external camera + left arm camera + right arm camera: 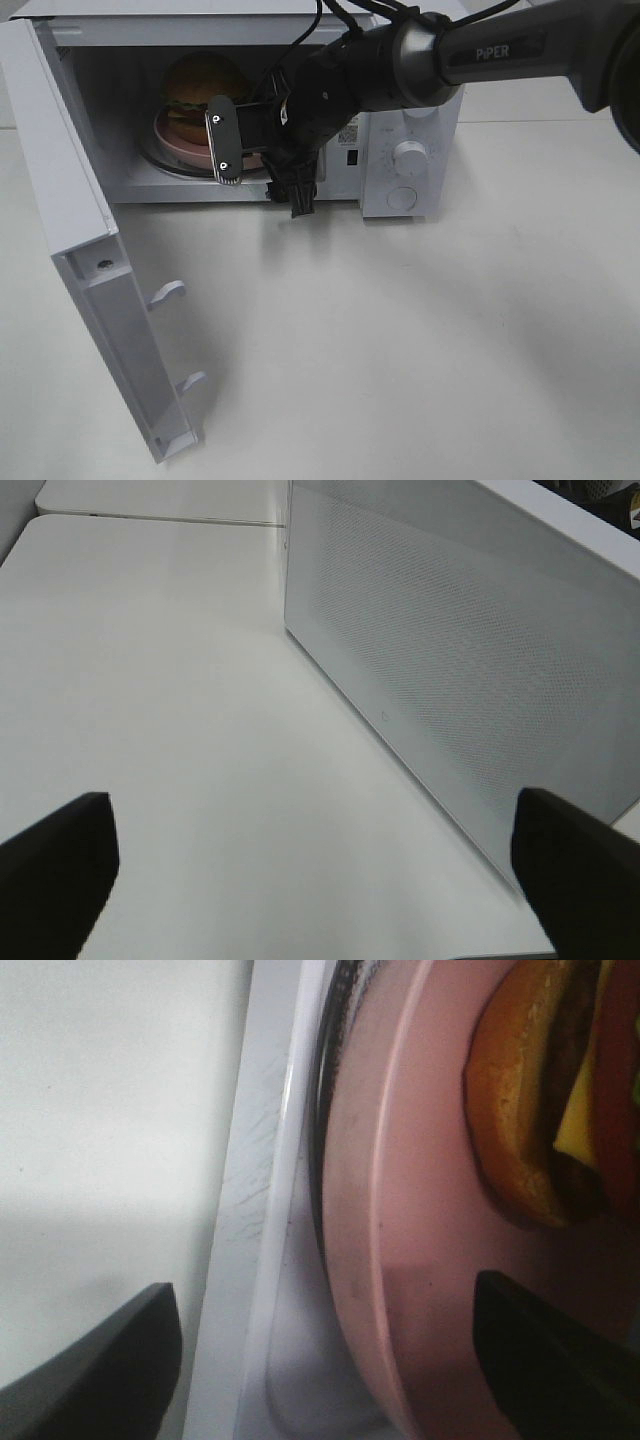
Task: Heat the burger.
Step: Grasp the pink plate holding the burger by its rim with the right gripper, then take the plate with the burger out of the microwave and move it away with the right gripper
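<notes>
The burger [203, 90], with a golden bun, green lettuce and yellow cheese, sits on a round pink plate [168, 138] inside the open microwave [400, 120]. My right gripper [262, 165] is at the oven's mouth, just in front of the plate. In the right wrist view it [320, 1330] is open, with the plate's rim [385, 1210] between its fingers and the burger [530, 1110] close ahead. My left gripper [320, 830] is open and empty, facing the door's meshed outer face [450, 660]. It is out of the exterior view.
The microwave door [90, 250] stands swung wide open at the left, with two latch hooks [168, 292] on its inner edge. Control knobs [408, 155] are on the right panel. A glass turntable rim [330, 1080] lies under the plate. White table [420, 350] lies in front.
</notes>
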Controlling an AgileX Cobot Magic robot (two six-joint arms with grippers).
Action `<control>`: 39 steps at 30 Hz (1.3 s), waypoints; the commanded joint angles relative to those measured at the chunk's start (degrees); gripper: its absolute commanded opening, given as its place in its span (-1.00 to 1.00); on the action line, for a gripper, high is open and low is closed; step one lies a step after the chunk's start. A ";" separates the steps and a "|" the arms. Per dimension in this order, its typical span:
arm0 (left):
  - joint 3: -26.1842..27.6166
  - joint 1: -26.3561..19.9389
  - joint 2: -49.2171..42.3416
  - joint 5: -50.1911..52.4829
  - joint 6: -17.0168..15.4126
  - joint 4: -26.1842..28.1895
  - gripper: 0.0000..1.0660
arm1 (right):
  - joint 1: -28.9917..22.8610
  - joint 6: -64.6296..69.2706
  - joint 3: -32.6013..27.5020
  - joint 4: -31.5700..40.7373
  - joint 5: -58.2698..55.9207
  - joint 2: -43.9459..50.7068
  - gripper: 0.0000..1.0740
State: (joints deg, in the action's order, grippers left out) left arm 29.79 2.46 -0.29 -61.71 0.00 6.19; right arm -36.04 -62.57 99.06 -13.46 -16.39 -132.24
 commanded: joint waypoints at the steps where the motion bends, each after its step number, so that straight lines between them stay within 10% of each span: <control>1: -0.11 -0.29 -0.17 0.52 0.00 0.06 0.88 | -0.11 0.52 1.66 0.57 -1.03 -1.20 0.41; 9: -0.11 -0.29 -0.17 0.52 0.00 0.06 0.88 | -0.11 0.46 3.04 1.20 -1.20 -3.55 0.33; 22: -0.11 -0.29 -0.17 0.52 0.00 0.06 0.88 | -0.11 -0.63 3.32 1.20 -2.35 -3.78 -0.98; 39: -0.11 -0.29 -0.17 0.52 0.00 0.06 0.88 | -0.11 -10.43 3.21 5.67 -6.59 -1.95 -1.00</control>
State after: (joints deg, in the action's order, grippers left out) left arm 29.79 2.46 -0.29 -61.71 0.00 6.19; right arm -36.38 -72.08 102.56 -8.94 -20.40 -134.87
